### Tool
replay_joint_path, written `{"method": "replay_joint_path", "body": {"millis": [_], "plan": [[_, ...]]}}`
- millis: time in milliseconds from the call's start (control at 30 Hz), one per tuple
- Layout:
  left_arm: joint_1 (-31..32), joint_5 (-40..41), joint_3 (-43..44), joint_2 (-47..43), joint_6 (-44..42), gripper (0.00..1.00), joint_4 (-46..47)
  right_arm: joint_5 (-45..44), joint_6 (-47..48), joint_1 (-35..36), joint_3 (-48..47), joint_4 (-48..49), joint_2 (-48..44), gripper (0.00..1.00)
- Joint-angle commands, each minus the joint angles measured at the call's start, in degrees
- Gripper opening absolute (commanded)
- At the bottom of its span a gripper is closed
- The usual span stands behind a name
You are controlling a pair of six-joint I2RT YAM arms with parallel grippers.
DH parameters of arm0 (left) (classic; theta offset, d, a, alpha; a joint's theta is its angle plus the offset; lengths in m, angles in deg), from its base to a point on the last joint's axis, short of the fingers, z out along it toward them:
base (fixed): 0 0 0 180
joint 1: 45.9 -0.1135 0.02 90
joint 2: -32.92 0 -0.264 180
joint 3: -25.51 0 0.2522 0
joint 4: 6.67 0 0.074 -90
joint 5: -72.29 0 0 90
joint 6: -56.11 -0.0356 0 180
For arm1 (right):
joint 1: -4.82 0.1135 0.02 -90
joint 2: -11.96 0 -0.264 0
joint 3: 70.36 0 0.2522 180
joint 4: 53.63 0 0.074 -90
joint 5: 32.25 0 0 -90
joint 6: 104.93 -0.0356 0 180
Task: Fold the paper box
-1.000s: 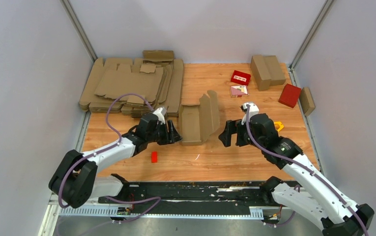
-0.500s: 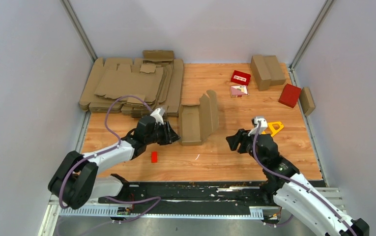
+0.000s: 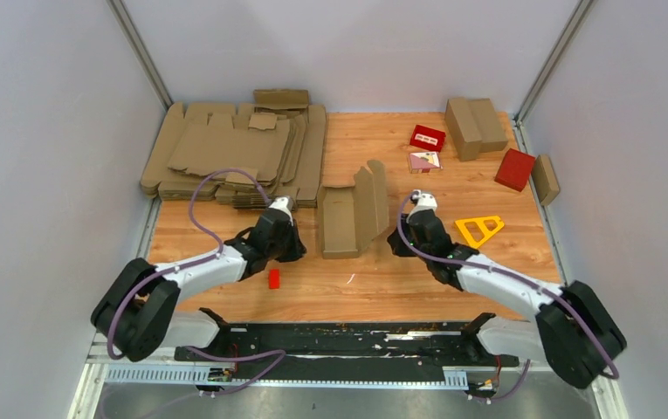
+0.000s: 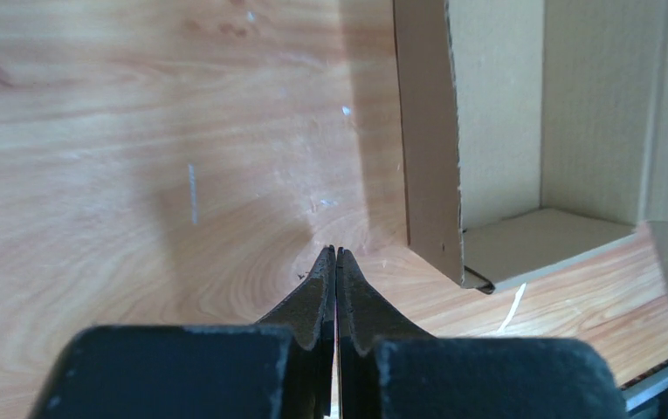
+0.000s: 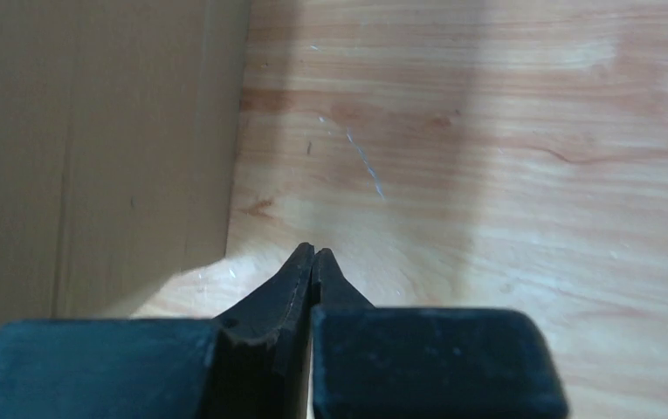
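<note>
The paper box (image 3: 352,214) stands partly folded in the middle of the table, its walls raised and its top open. My left gripper (image 3: 299,246) is shut and empty, low over the wood a short way left of the box. In the left wrist view its closed tips (image 4: 336,253) point at bare table, with the paper box's (image 4: 505,157) open inside to the right. My right gripper (image 3: 397,240) is shut and empty just right of the box. In the right wrist view its tips (image 5: 313,250) are near the paper box's (image 5: 94,148) outer wall.
A pile of flat cardboard blanks (image 3: 234,148) fills the back left. Folded brown boxes (image 3: 474,127) and red boxes (image 3: 427,137) (image 3: 515,168) sit at the back right. A yellow triangular frame (image 3: 478,229) lies behind my right forearm. A small red piece (image 3: 273,278) lies near my left arm.
Both grippers have closed from open. The left one drew back a little from the box. The right arm swung out and came back low beside the box's right wall.
</note>
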Motion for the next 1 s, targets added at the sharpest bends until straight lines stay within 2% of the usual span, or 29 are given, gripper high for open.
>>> {"method": "replay_joint_path", "body": {"millis": [0, 233, 667, 967], "plan": [[2.93, 4.91, 3.25, 4.08, 2.41, 0.0, 1.06, -4.46, -3.35, 3.45, -5.91, 6.38, 8.6, 0.0], [4.74, 4.71, 6.9, 7.74, 3.01, 0.0, 0.92, -6.14, -5.58, 7.15, -8.38, 8.75, 15.45, 0.0], [8.97, 3.89, 9.09, 10.64, 4.37, 0.0, 1.32, -7.68, -8.78, 12.75, -9.5, 9.57, 18.36, 0.0], [10.56, 2.71, 8.24, 11.33, 8.5, 0.0, 3.75, -12.64, -12.61, 17.79, -12.81, 6.05, 21.12, 0.0]]}}
